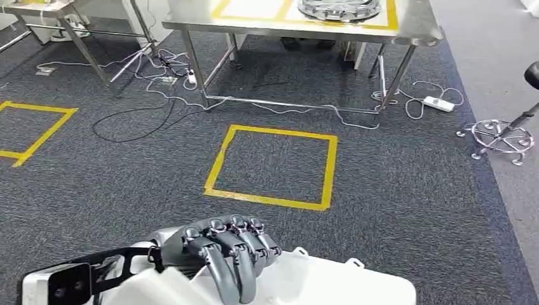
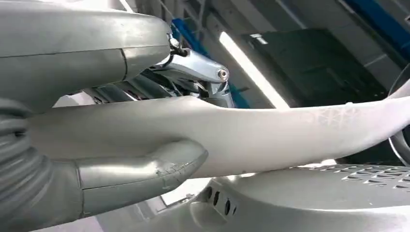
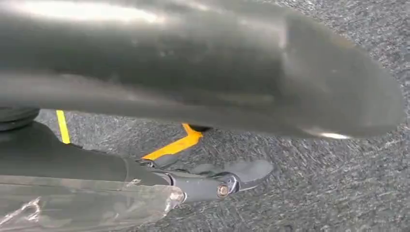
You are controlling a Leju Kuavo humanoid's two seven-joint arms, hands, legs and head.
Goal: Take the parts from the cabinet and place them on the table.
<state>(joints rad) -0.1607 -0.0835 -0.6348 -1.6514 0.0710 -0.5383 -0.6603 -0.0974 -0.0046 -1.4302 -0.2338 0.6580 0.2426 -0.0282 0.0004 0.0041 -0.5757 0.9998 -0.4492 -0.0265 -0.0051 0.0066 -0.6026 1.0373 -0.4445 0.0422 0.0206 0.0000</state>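
Evenly lit from above, soft shadows under the steel tabletop (image 1: pixel 407 28); glare off a ceiling strip light (image 2: pixel 251 70); blurred close by in both wrist views.

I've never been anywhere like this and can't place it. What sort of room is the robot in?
Probably a robot test lab or workshop. Yellow tape squares mark the grey carpet, steel tables stand ahead, and loose cables with a power strip trail across the floor.
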